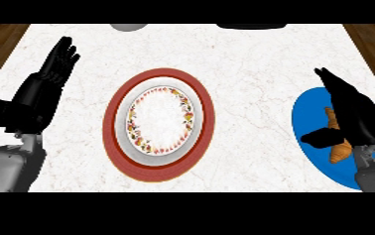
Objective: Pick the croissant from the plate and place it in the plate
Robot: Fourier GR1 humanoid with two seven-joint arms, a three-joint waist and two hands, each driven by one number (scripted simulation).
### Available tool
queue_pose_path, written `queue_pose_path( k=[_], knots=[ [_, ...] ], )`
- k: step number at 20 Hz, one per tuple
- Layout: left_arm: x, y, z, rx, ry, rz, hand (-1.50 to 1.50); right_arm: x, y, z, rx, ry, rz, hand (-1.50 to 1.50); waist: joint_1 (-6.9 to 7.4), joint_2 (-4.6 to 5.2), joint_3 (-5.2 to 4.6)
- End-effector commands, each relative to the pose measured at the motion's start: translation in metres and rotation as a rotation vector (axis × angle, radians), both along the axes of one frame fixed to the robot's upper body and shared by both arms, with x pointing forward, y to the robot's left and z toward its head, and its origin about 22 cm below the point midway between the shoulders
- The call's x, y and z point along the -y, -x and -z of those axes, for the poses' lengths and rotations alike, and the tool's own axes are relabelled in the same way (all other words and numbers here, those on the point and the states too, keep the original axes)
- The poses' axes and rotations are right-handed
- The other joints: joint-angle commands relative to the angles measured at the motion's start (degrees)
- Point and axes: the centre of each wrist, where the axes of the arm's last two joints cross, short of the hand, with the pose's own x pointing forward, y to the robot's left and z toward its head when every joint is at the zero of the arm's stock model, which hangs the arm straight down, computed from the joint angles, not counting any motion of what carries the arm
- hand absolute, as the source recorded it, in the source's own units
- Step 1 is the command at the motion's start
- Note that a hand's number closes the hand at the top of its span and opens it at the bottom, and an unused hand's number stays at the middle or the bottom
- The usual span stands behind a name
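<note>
On the round blue plate at the white marble bench's right edge, we see the right hand open over the golden-brown croissant, while the left hand rests spread beside the red-rimmed floral plate.

A kitchen is showing here, or a dining spot in a home. A white marbled counter is filling the view, with brown wood flooring showing past its far corners. Tableware is sitting on it: a red-rimmed plate with a floral border, and a blue plate carrying a croissant. At the far edge a grey rounded thing and a dark thing are peeking in, too cut off to name.
</note>
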Motion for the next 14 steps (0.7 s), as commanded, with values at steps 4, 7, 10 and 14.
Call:
queue_pose_path(
  k=[4, 7, 10, 14],
  knots=[
    [-0.011, 0.000, 0.000, 0.005, 0.001, 0.006, 0.00, -0.018, 0.003, -0.029, -0.407, 0.172, 0.111, -1.50, 0.46, 0.14, 0.16],
    [-0.011, -0.011, 0.000, 0.009, -0.002, 0.005, 0.00, -0.031, -0.016, -0.044, -0.456, 0.195, 0.157, -1.50, 0.85, 0.52, 0.31],
    [0.003, -0.002, 0.003, 0.017, 0.015, -0.008, 0.00, -0.039, 0.008, -0.024, -0.473, 0.206, 0.189, -1.50, 0.41, 0.28, 0.39],
    [0.015, -0.005, -0.002, 0.011, 0.019, 0.011, 0.00, -0.018, -0.026, -0.028, -0.467, 0.230, 0.217, -1.50, 0.87, 0.41, 0.42]
  ],
)
